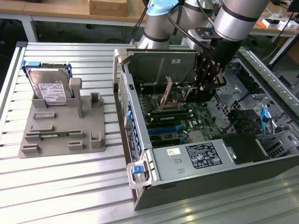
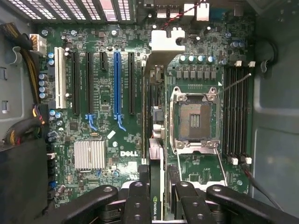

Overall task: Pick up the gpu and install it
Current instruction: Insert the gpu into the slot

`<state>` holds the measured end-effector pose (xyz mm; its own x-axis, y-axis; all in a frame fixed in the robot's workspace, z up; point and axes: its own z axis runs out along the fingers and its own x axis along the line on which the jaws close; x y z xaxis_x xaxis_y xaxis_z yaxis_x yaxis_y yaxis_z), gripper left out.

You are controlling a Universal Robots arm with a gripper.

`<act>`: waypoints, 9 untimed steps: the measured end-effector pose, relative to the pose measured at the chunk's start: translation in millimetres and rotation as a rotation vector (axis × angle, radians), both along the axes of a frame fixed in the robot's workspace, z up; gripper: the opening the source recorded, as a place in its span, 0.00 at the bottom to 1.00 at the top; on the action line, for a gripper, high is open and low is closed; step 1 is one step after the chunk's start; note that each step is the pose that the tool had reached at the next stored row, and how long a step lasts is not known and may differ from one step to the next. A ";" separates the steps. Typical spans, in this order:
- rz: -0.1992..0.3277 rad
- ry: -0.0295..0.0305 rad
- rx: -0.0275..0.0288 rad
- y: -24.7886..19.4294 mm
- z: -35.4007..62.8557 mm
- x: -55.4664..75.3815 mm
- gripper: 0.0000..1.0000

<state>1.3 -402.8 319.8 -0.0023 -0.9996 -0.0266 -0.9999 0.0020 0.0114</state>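
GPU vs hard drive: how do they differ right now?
The gpu is clamped edge-on in the gripper over the motherboard; the hard drive stands in the grey fixture outside the case. The gpu is a thin dark card; the hard drive is silver, white-labelled, blue-framed. Neither lies flat.

I count one robot arm (image 1: 233, 18), one gripper (image 1: 208, 80) and one gpu (image 2: 157, 140). There is one open computer case (image 1: 210, 186), one power box (image 1: 201, 156) and one green motherboard (image 2: 74, 126). On the board I count six card slots: one white slot (image 2: 58, 77), one blue slot (image 2: 117, 81) and four black slots (image 2: 74, 81), one of them short. I also count four memory slots (image 2: 236, 112) along one edge of the board, one chip socket (image 2: 195, 119) and one silver heat sink (image 2: 89, 154). I see one grey holder (image 1: 60, 144), one hard drive (image 1: 49, 88) and one green memory stick (image 1: 52, 135).
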 end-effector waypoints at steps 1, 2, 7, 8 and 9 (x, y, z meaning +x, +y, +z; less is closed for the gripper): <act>0.000 0.0000 -0.0001 -0.2 -1.8 -1.4 0.26; 0.000 0.0001 -0.0002 -0.9 -3.1 -2.9 0.26; 0.000 0.0000 0.0000 -6.5 -8.4 -6.2 0.26; 0.000 0.0001 -0.0002 -6.8 -9.7 -6.6 0.26; 0.000 0.0001 -0.0003 -7.6 -10.9 -8.1 0.26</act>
<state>-6.8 -410.5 308.9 -0.0024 -0.9997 -0.0263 -0.9999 0.0021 0.0115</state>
